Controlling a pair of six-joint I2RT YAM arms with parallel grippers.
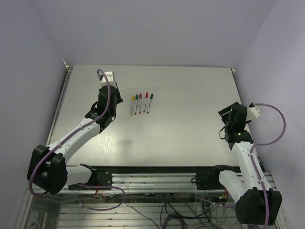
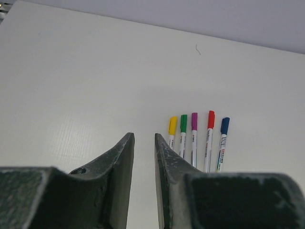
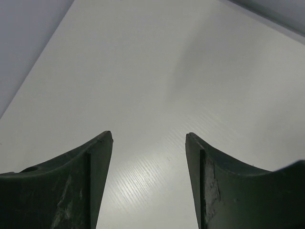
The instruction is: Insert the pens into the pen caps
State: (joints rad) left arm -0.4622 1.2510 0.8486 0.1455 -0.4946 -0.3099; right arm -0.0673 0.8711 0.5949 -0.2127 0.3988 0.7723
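A pale desk (image 1: 200,90) is seen from above, with two robot arms reaching over it from the near edge. Five pens (image 1: 140,103) lie side by side in a neat row on the far left part of the desk, left of its middle. Each is a thin white barrel with a coloured cap on its far end: from left to right, a yellow cap (image 2: 172,125), a green cap (image 2: 183,123), a purple cap (image 2: 194,121), a red cap (image 2: 211,119) and a blue cap (image 2: 225,125).

The left gripper (image 2: 144,136) hovers just left of the row. Its jaws stand slightly apart with a narrow gap and hold nothing.

The right gripper (image 3: 149,136) is near the right edge of the desk, well apart from the pens. Its jaws are spread wide over bare desk and are empty.
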